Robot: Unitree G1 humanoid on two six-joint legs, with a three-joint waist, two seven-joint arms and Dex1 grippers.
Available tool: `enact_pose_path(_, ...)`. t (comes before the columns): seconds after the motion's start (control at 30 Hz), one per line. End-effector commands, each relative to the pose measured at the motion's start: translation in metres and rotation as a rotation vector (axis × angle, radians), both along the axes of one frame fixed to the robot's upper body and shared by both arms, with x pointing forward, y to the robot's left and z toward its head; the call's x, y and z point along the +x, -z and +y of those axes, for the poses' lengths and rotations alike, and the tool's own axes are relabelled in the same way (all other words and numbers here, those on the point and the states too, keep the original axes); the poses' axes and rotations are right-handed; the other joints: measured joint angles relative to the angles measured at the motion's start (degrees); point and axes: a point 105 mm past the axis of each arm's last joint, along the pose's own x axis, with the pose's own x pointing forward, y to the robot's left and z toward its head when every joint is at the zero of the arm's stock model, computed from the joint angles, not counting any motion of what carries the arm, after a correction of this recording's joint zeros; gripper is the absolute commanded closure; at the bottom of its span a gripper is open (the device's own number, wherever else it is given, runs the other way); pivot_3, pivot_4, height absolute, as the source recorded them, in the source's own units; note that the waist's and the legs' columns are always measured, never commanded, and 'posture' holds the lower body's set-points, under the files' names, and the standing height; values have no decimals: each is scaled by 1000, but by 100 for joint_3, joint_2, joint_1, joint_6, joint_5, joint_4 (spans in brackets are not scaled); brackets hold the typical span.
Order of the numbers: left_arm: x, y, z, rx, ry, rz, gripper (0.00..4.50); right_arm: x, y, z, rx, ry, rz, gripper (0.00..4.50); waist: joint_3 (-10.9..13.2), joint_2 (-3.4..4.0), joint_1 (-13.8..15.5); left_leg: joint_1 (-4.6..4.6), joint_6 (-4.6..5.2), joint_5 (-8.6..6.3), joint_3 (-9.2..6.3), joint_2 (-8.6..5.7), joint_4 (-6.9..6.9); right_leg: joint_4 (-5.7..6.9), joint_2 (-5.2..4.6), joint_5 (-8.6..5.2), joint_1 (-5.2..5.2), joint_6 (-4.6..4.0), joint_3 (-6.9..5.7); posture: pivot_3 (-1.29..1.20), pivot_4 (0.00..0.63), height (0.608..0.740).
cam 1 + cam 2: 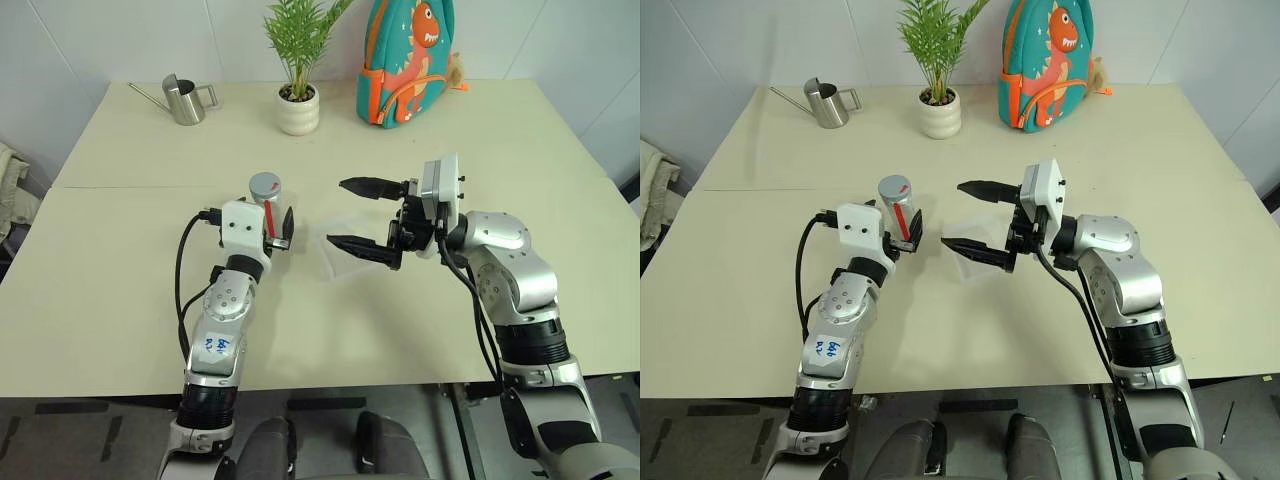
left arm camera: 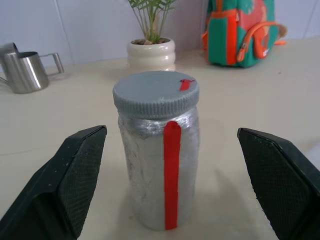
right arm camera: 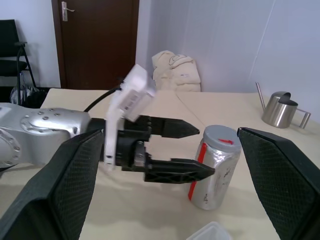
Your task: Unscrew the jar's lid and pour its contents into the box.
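Jar (image 2: 157, 170) looked clear plastic, foggy inside; lid (image 2: 155, 93) matt grey plastic with ribbed edge. Watering can (image 2: 27, 71) was brushed steel. Plant pot (image 2: 151, 54) glossy ceramic. Table (image 1: 140, 290) smooth, matt. Fingers (image 2: 60, 192) had textured black pads.

Hidden behind the white left wrist block: the lower part of the small clear red-striped jar (image 1: 268, 207). Cut off at the right wrist view's bottom edge: the shallow clear plastic box (image 3: 212, 232). Jar contents: cannot tell through the cloudy wall.
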Motion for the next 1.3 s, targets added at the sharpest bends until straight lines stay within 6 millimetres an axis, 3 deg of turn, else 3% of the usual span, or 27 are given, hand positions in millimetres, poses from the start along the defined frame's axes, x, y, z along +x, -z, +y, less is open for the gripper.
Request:
enact_pose_path(0.03,4,-11,-2,6,-33,-49,41,-11,-10,0,18,-16,-35,0,0,0,1,0,0,0,0,1,1,0,0,0,0,0,0,0,150,740)
enact_pose_path(0.4,23,-7,-18,-40,-46,-36,41,-16,-9,-2,10,1,-21,0,0,-1,11,-2,5,-6,2,6,7,-2,-2,1,-1,1,3,0,150,740)
enact_pose_path(0.97,46,-8,-20,-60,-82,-50,41,-17,-6,-8,3,50,-3,0,0,-1,16,-6,7,-10,23,6,15,-4,-2,2,-1,3,2,0,150,740)
enact_pose_path(1.3,46,-12,-30,-8,-62,-59,41,-15,-3,-8,1,58,6,0,0,-1,13,-6,7,-11,43,6,15,-5,-1,2,-1,4,2,0,150,740)
